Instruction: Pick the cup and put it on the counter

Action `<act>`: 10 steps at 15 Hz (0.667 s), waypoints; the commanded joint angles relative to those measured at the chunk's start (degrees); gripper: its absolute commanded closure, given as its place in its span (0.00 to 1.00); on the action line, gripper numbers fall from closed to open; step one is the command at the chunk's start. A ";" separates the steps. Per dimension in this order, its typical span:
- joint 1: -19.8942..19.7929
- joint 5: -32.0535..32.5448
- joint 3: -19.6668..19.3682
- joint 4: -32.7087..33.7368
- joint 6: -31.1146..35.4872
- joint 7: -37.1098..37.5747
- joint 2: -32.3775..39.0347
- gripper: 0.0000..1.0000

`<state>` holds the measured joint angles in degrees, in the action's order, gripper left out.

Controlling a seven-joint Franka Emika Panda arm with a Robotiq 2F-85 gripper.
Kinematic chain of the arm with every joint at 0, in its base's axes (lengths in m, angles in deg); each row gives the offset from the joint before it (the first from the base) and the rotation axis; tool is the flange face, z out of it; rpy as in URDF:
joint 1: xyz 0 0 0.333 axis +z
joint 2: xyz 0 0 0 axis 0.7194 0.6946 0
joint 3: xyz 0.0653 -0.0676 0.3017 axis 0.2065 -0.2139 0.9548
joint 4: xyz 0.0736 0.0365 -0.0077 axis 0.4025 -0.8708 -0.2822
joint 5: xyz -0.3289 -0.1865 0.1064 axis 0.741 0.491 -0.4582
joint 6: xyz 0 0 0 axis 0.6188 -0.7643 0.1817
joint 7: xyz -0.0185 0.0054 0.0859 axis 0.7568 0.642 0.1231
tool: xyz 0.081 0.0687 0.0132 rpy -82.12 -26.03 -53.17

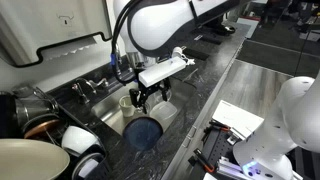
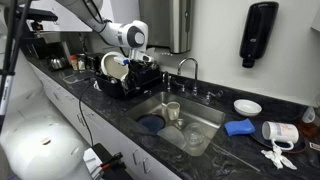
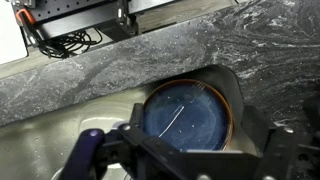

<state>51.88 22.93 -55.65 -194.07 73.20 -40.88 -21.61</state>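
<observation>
Jaws apart, nothing between them. My gripper [image 1: 150, 98] hangs over the sink [image 2: 205, 120], directly above a blue plate [image 3: 185, 112] near the counter's [image 3: 150, 65] front edge. Cup [image 2: 172, 111] stands upright in the basin just beside that plate, toward the back edge, clear of my fingers [image 1: 140, 98].

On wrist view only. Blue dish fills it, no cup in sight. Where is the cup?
Observer: The cup stands upright in the sink, beside the blue dish.
Operator: Gripper touching it?
Observer: No. In an exterior view the gripper hangs open above the sink, apart from the cup.
Operator: What's on the counter?
Observer: A dish rack with plates stands on the counter at one end of the sink.
</observation>
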 commanded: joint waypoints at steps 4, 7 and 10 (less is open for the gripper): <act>1.56 0.13 -1.54 0.06 -0.07 0.09 0.04 0.00; 0.81 1.93 -2.77 1.34 -2.19 -0.82 1.79 0.00; 0.06 12.74 -4.41 2.55 -3.61 0.53 4.68 0.00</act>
<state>52.20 28.21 -58.26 -194.00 71.68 -40.95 -20.83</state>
